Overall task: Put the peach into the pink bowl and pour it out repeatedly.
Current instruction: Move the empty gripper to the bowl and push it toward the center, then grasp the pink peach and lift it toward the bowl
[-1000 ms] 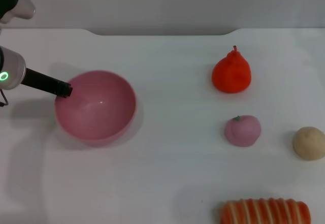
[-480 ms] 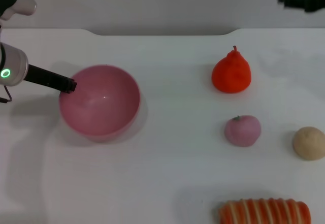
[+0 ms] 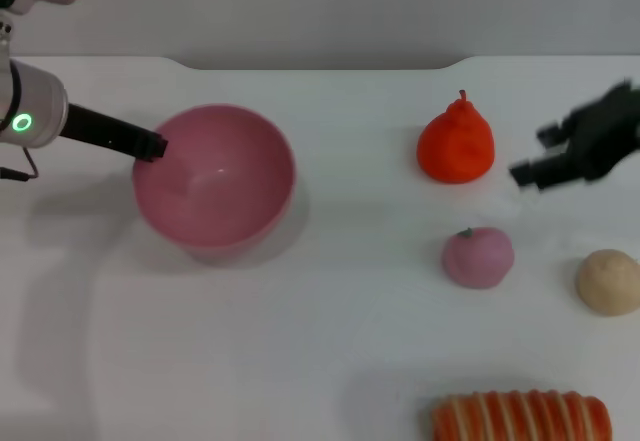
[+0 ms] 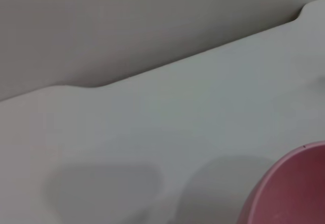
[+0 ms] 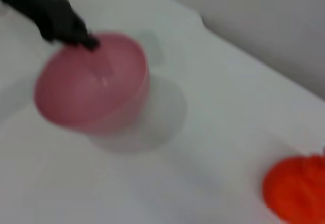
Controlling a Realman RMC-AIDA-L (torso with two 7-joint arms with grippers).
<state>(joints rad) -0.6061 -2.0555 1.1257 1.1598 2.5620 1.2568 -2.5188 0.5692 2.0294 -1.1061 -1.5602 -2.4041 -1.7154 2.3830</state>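
Pink bowl [image 3: 215, 181], empty, tilted and apparently raised off the worktop [image 3: 330, 341], rim pinched in closed jaws of left gripper [image 3: 152, 147] to steady it; right gripper [image 3: 540, 161], jaws open, hangs above and to the right of the peach [image 3: 478, 257] lying loose on the worktop.

Bare table [image 3: 350, 341] lies between the pink bowl [image 3: 215, 183] and the peach [image 3: 478, 258].

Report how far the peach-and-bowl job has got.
Done: nothing visible; the deep pink plastic bowl is empty. In hand: the left tool grips the bowl's rim, and the right tool hangs beside the orange-red pear-shaped fruit. Left: picking up the small pale-pink round peach from the white table, bowling it, pouring.
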